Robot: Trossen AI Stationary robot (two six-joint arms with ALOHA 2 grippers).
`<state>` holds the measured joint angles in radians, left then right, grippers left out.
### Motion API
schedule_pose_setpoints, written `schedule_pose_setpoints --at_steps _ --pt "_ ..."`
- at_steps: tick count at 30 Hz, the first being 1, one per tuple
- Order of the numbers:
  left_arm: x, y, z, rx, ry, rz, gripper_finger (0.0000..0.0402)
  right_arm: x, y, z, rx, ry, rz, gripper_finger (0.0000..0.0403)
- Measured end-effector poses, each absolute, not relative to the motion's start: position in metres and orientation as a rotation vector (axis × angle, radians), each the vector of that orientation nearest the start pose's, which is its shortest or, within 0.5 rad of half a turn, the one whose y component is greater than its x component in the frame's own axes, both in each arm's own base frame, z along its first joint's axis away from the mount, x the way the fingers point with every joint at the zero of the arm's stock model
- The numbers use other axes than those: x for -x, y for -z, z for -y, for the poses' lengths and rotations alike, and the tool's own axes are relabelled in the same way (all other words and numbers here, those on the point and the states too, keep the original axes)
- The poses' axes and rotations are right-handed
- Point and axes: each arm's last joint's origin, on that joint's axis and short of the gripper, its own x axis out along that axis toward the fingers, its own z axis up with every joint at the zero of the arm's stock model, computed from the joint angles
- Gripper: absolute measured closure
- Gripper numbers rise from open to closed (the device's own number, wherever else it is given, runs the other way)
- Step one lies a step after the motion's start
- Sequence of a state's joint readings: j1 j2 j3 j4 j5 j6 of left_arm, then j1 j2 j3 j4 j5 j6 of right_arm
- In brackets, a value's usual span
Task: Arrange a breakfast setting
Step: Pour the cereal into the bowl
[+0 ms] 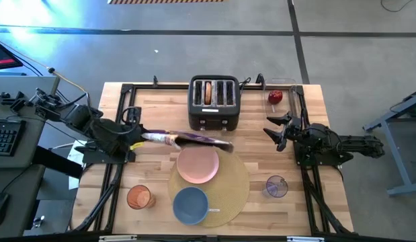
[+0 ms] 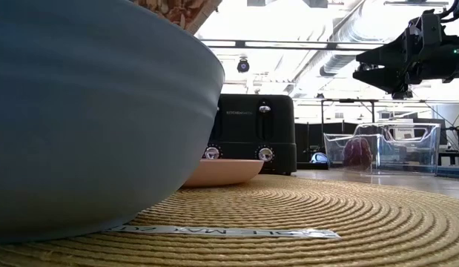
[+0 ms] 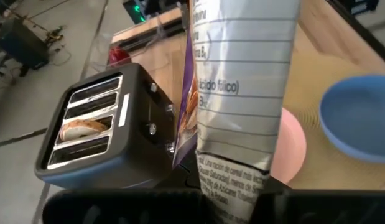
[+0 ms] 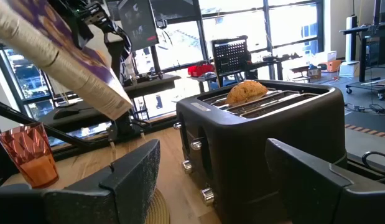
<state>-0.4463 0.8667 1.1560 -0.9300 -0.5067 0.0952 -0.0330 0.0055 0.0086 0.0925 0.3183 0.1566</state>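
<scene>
On the wooden tabletop [image 1: 315, 114], one black four-slot toaster [image 1: 214, 102] holds one half-hidden bagel [image 1: 207, 92]. The left gripper [image 1: 137, 136] clamps one tall purple cereal box [image 1: 187, 139], reading "ácido fólico", above the pink plate [image 1: 197, 165]. The right gripper [image 1: 275, 132] gapes empty beside the toaster. One red apple [image 1: 275, 97] sits in a clear bin [image 1: 293, 91].

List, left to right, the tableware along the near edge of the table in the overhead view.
Orange cup → blue bowl on the round tan placemat → clear purplish glass.
</scene>
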Motion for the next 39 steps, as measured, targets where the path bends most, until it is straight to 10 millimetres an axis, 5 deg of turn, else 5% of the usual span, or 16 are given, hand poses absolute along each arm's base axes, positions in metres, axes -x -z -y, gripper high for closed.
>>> schedule_pose_setpoints --at_steps 19,39 --pt "-0.156 -0.368 0.077 -0.819 0.18 -0.636 0.0397 -0.095 -0.175 0.012 -0.169 0.343 0.122 0.0119" --pt "-0.152 -0.357 0.103 -1.114 0.274 -0.646 0.0397 -0.095 -0.175 0.012 -0.168 0.343 0.122 0.0119"
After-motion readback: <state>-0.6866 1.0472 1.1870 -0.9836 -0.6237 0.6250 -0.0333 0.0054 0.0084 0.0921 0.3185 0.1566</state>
